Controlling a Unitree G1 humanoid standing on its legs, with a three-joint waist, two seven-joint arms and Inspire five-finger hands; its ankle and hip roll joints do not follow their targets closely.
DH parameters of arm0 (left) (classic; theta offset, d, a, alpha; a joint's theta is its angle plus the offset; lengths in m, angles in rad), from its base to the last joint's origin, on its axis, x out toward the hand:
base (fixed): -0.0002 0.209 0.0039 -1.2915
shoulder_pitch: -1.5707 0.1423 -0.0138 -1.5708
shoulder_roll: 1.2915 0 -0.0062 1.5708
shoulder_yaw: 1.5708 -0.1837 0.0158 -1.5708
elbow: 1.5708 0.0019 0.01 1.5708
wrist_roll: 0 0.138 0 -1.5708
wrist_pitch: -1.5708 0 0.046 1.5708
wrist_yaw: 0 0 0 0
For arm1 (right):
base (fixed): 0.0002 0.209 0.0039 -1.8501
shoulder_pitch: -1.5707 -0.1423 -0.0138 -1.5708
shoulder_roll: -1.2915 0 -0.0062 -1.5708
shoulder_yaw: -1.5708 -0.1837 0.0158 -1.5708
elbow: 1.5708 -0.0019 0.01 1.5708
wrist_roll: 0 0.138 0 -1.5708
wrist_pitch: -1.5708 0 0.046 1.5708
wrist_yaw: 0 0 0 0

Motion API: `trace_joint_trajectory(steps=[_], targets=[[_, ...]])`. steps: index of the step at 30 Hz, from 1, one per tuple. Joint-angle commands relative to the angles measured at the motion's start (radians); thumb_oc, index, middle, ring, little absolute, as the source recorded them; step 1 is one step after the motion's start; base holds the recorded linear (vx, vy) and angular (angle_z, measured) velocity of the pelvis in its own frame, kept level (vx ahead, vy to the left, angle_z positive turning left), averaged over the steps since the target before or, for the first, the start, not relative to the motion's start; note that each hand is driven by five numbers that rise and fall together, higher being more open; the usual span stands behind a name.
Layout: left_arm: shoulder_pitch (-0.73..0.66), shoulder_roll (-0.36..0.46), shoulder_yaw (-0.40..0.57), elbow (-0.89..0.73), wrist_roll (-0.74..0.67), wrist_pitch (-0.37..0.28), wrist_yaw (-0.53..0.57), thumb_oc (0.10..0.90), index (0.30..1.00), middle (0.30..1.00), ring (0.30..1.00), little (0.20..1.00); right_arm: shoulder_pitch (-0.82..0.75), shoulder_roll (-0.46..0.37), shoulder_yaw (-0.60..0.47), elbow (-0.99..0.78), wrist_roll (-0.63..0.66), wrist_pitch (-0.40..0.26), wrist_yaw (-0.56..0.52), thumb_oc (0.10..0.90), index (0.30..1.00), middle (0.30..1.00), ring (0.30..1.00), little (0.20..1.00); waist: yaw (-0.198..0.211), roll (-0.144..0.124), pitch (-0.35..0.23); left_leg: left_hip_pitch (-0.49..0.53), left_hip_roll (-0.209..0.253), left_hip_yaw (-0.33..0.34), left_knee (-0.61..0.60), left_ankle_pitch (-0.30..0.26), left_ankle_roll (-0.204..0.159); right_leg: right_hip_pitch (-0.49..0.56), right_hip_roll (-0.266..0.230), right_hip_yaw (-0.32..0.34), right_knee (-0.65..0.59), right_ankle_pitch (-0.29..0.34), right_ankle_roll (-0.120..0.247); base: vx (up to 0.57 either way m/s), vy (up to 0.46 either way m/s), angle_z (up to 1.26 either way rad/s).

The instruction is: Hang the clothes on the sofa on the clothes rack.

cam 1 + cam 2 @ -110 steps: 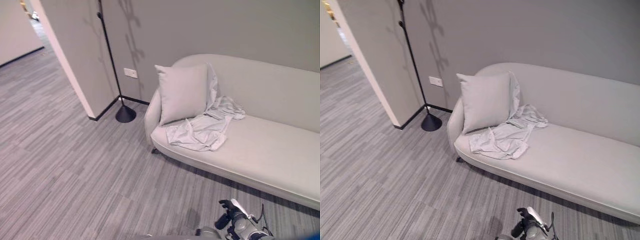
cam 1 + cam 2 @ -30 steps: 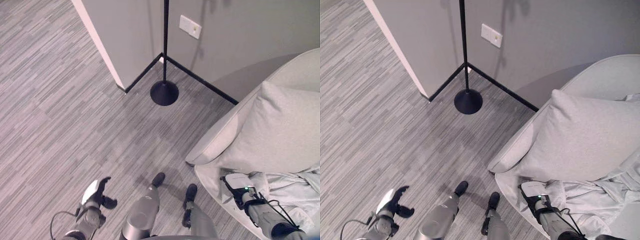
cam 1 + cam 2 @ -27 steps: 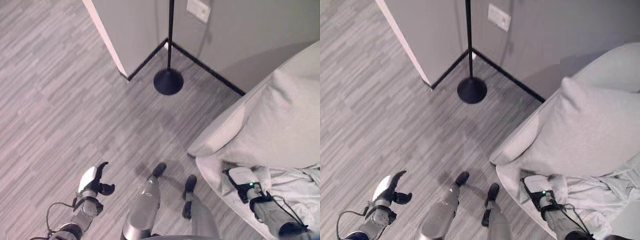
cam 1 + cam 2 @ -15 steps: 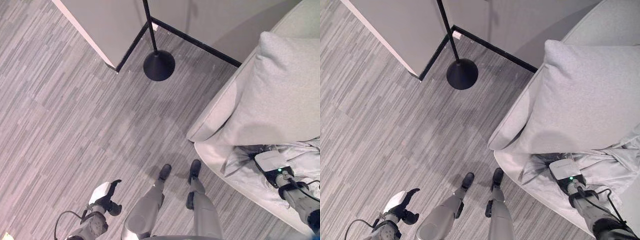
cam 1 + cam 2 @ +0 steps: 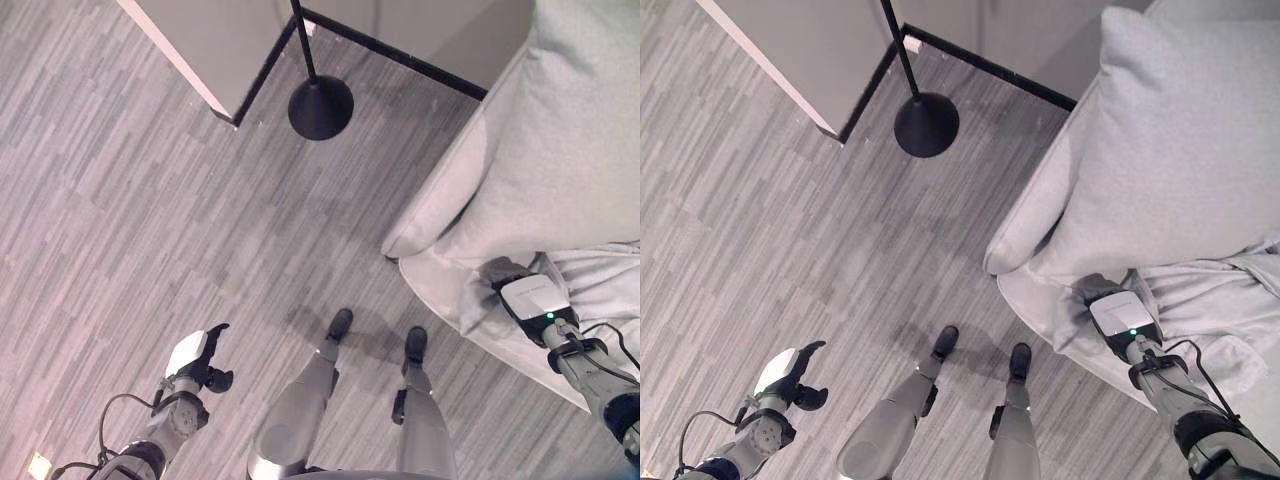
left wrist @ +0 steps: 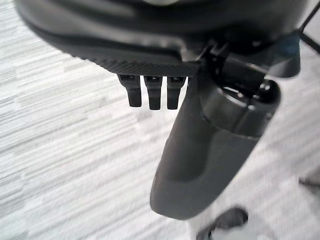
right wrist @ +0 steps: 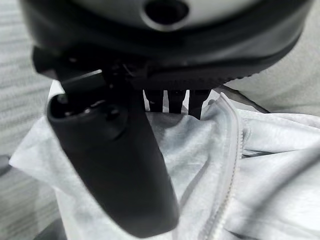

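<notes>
A light grey zip-up garment (image 5: 600,290) lies crumpled on the pale sofa (image 5: 430,205), just below a large cushion (image 5: 560,140). My right hand (image 5: 505,272) rests on the garment's near edge beside the cushion. In the right wrist view that hand (image 7: 115,165) is open, with straight fingertips (image 7: 170,102) touching the cloth (image 7: 260,165) near its zip. My left hand (image 5: 195,365) hangs open over the floor at the lower left, holding nothing, and its thumb (image 6: 205,145) sticks out. The clothes rack's black pole and round base (image 5: 320,107) stand by the wall corner.
Grey striped flooring (image 5: 150,220) spreads to the left and in front of the sofa. A wall corner with black skirting (image 5: 250,80) stands just behind the rack's base. The sofa's rounded arm (image 5: 1030,235) lies between the rack and the garment.
The camera has moved up to the sofa and tilted down. In the last second my right hand shifted slightly left over the garment's edge beside the cushion. The left hand stays low over the floor.
</notes>
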Motion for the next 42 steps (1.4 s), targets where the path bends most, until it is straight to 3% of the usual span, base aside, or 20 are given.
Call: trace_joint_trajectory(steps=[1, 7, 8, 9, 14, 18, 25, 28, 30, 35, 36, 37, 38, 42], targets=[[0.052, 0.030, -0.023, -0.003, 0.070, -0.027, 0.055, 0.800, 0.900, 0.900, 0.900, 0.900, 0.000, -0.026, 0.094, 0.164, 0.002, 0.037, 0.022, 0.800, 0.900, 0.900, 0.900, 0.900, 0.021, 0.002, -0.038, 0.013, -0.035, -0.141, -0.187, 0.021, 0.075, -0.029, 0.028, 0.025, 0.013, -0.044, -0.080, -0.04, -0.037, 0.01], [-0.001, -0.011, -0.022, 0.074, 0.050, -0.010, 0.099, 0.800, 0.900, 0.900, 0.900, 0.900, -0.106, 0.057, 0.183, 0.326, 0.000, 0.071, -0.003, 0.800, 0.900, 0.900, 0.900, 0.900, 0.018, 0.016, -0.008, -0.031, -0.040, -0.150, -0.187, 0.041, 0.069, -0.077, 0.040, 0.026, 0.007, -0.038, -0.084, -0.01, -0.002, 0.03], [-0.011, -0.020, -0.018, 0.087, 0.044, -0.007, 0.103, 0.800, 0.900, 0.900, 0.900, 0.900, -0.115, 0.070, 0.188, 0.344, -0.001, 0.075, 0.001, 0.726, 0.789, 0.789, 0.789, 0.789, 0.017, 0.017, -0.006, -0.032, -0.042, -0.152, -0.187, 0.042, 0.069, -0.077, 0.042, 0.030, 0.002, -0.037, -0.085, 0.00, 0.021, 0.06], [-0.029, -0.035, -0.009, 0.105, 0.030, 0.002, 0.110, 0.800, 0.900, 0.900, 0.900, 0.900, -0.122, 0.090, 0.197, 0.377, -0.005, 0.084, 0.010, 0.400, 0.300, 0.300, 0.300, 0.300, 0.017, 0.017, -0.002, -0.031, -0.045, -0.156, -0.187, 0.043, 0.069, -0.074, 0.044, 0.035, -0.004, -0.035, -0.085, 0.00, 0.028, 0.09], [-0.076, -0.099, 0.046, 0.151, -0.046, 0.027, 0.114, 0.800, 0.900, 0.900, 0.900, 0.900, -0.086, 0.202, 0.188, 0.477, 0.006, 0.113, 0.049, 0.400, 0.300, 0.300, 0.300, 0.300, 0.021, 0.034, 0.011, 0.005, -0.057, -0.177, -0.187, 0.044, 0.071, -0.024, 0.045, 0.044, -0.031, -0.030, -0.088, 0.02, 0.036, 0.08], [-0.074, -0.146, 0.061, 0.163, -0.095, 0.042, 0.100, 0.800, 0.900, 0.900, 0.900, 0.900, -0.052, 0.271, 0.150, 0.490, 0.087, 0.127, 0.034, 0.400, 0.300, 0.300, 0.300, 0.300, 0.030, 0.036, 0.001, 0.053, -0.059, -0.181, -0.187, 0.037, 0.072, 0.031, 0.040, 0.045, -0.039, -0.038, -0.088, 0.02, 0.023, 0.11], [-0.031, -0.158, -0.001, 0.139, -0.041, 0.042, 0.068, 0.800, 0.900, 0.900, 0.900, 0.900, -0.020, 0.294, 0.110, 0.449, 0.159, 0.116, -0.002, 0.400, 0.300, 0.300, 0.300, 0.300, 0.028, 0.024, -0.044, 0.113, -0.056, -0.179, -0.187, 0.016, 0.071, 0.097, 0.036, 0.043, -0.048, -0.051, -0.083, 0.02, 0.005, 0.01], [0.021, -0.155, 0.010, 0.115, -0.050, 0.034, 0.045, 0.800, 0.900, 0.900, 0.900, 0.900, 0.012, 0.305, 0.023, 0.354, 0.309, 0.054, -0.038, 0.400, 0.300, 0.300, 0.300, 0.300, 0.020, 0.017, -0.096, 0.161, -0.056, -0.176, -0.187, -0.004, 0.072, 0.157, 0.030, 0.034, -0.062, -0.056, -0.075, 0.02, 0.007, -0.03], [0.057, -0.139, 0.024, 0.079, -0.058, 0.024, 0.039, 0.800, 0.900, 0.900, 0.900, 0.900, 0.044, 0.305, -0.014, 0.254, 0.389, 0.011, -0.041, 0.400, 0.300, 0.300, 0.300, 0.300, 0.014, 0.015, -0.124, 0.187, -0.056, -0.177, -0.187, -0.011, 0.072, 0.190, 0.025, 0.024, -0.074, -0.059, -0.070, 0.00, 0.000, 0.00], [0.172, -0.025, 0.059, -0.172, -0.051, -0.015, 0.006, 0.800, 0.900, 0.900, 0.900, 0.900, 0.133, 0.267, -0.128, -0.212, 0.556, -0.095, 0.010, 0.400, 0.300, 0.300, 0.300, 0.300, -0.001, 0.024, -0.188, 0.254, -0.058, -0.178, -0.187, -0.022, 0.073, 0.270, 0.013, -0.010, -0.077, -0.076, -0.062, -0.01, -0.019, 0.03], [0.175, -0.023, 0.058, -0.176, -0.052, -0.013, 0.005, 0.800, 0.900, 0.900, 0.900, 0.900, 0.137, 0.265, -0.130, -0.218, 0.557, -0.093, 0.013, 0.400, 0.300, 0.300, 0.300, 0.300, -0.002, 0.025, -0.189, 0.252, -0.058, -0.180, -0.187, -0.020, 0.073, 0.269, 0.013, -0.012, -0.077, -0.074, -0.062, -0.01, -0.048, 0.16], [0.215, 0.029, 0.092, -0.287, -0.069, -0.024, -0.017, 0.800, 0.900, 0.900, 0.900, 0.900, 0.181, 0.238, -0.179, -0.436, 0.635, -0.131, 0.051, 0.400, 0.300, 0.300, 0.300, 0.300, -0.003, 0.028, -0.222, 0.278, -0.055, -0.184, -0.187, -0.023, 0.073, 0.299, 0.007, -0.026, -0.077, -0.082, -0.062, -0.02, -0.061, 0.14], [0.232, 0.048, 0.110, -0.323, -0.076, -0.031, -0.023, 0.800, 0.900, 0.900, 0.900, 0.900, 0.185, 0.241, -0.203, -0.511, 0.691, -0.162, 0.060, 0.400, 0.300, 0.300, 0.300, 0.300, -0.001, 0.027, -0.237, 0.299, -0.054, -0.187, -0.187, -0.029, 0.073, 0.321, 0.004, -0.032, -0.077, -0.090, -0.063, -0.01, -0.070, 0.17], [0.253, 0.083, 0.165, -0.448, -0.112, -0.041, -0.043, 0.800, 0.900, 0.900, 0.900, 0.900, 0.165, 0.240, -0.257, -0.699, 0.749, -0.186, 0.082, 0.400, 0.300, 0.300, 0.300, 0.300, 0.010, 0.029, -0.287, 0.342, -0.058, -0.208, -0.187, -0.035, 0.072, 0.378, -0.007, -0.060, -0.077, -0.106, -0.064, -0.01, -0.046, 0.15]])
